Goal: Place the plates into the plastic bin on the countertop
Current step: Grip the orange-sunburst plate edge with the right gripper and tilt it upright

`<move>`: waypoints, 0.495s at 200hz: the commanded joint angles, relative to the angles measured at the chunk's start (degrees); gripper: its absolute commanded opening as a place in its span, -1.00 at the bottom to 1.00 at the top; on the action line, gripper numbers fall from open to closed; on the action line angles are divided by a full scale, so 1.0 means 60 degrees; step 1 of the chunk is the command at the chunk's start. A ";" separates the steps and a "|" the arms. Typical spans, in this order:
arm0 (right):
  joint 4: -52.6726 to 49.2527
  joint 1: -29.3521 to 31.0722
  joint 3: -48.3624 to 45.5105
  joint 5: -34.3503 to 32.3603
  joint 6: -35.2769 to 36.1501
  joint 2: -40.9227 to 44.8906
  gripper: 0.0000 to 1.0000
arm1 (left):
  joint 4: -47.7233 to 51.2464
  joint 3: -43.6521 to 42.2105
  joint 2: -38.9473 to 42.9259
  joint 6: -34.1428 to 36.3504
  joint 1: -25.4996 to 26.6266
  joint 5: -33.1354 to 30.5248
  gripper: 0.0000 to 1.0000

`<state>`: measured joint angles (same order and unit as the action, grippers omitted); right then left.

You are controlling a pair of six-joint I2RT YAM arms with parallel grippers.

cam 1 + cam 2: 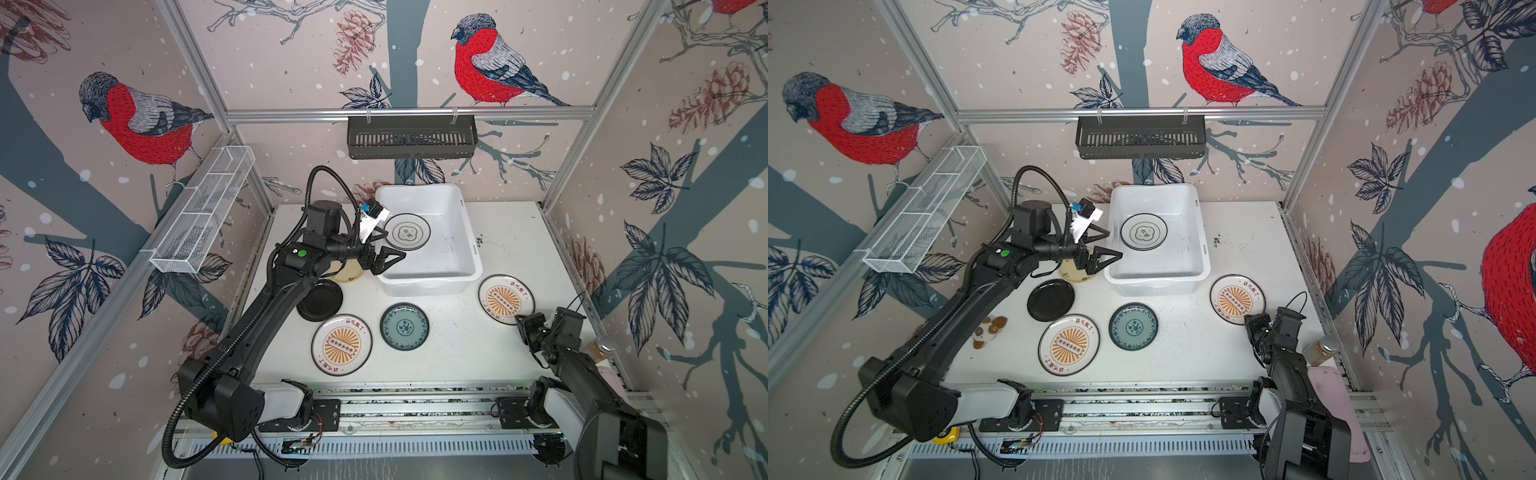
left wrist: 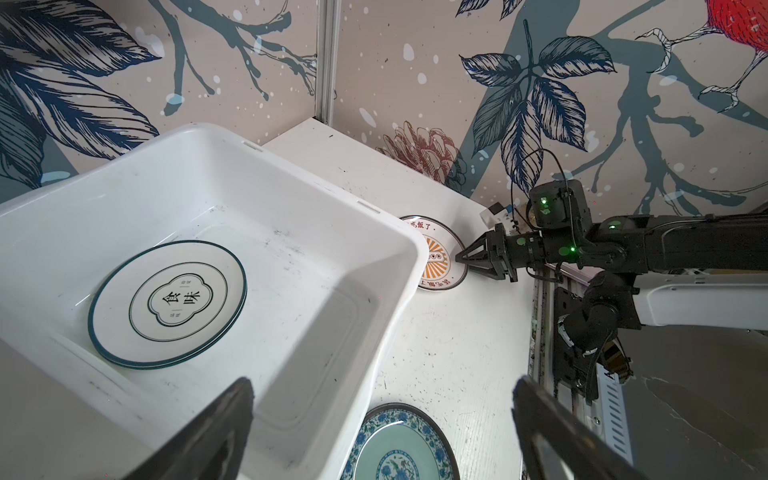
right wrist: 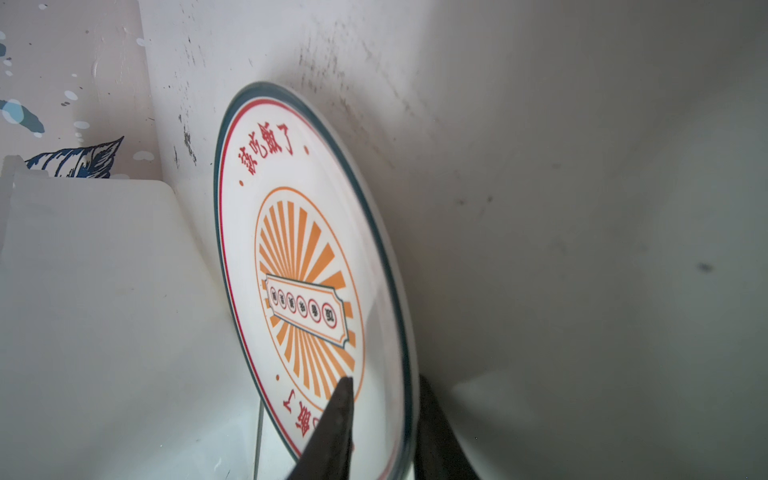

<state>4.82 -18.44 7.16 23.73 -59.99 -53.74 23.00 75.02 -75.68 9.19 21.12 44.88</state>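
2 plates (image 2: 166,299) lie in 1 bin (image 1: 469,266), 5 on the scuffed white table (image 1: 457,340), bird wallpaper (image 1: 291,62) around. Left gripper (image 1: 1115,244) gapes; right gripper (image 2: 459,257) pinches 1 sunburst plate (image 3: 299,249).

You look into a robot test booth dressed up as a kitchen corner. Aluminium rails (image 1: 291,114) frame walls papered with birds (image 1: 141,124). The left arm (image 1: 266,316) and right arm (image 1: 582,365) are bolted along the front of a scuffed white table (image 1: 457,353). A black rack (image 1: 411,139) and a wire basket (image 1: 203,212) hang on the rails.

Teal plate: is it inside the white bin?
No, the teal plate lies on the countertop outside the bin.
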 commanded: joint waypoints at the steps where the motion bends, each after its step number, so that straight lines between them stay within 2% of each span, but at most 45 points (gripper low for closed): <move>1: -0.0312 -0.0014 -0.0063 -0.0080 -0.0037 -0.0185 -0.54 | -0.0215 0.0052 -0.0015 0.0032 0.0024 0.0107 0.92; 48: 0.0154 -0.0047 -0.0032 0.0059 -0.0042 -0.0562 -0.69 | -0.0222 0.0063 -0.0078 0.0021 0.0024 0.0107 0.92; 99: 0.0696 -0.0105 -0.0016 0.0177 -0.0177 -0.0542 -0.77 | -0.0230 0.0091 -0.0150 0.0040 0.0046 0.0093 0.92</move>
<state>9.15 -18.83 7.07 24.99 -60.58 -57.12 23.00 75.09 -76.31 9.17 21.23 44.86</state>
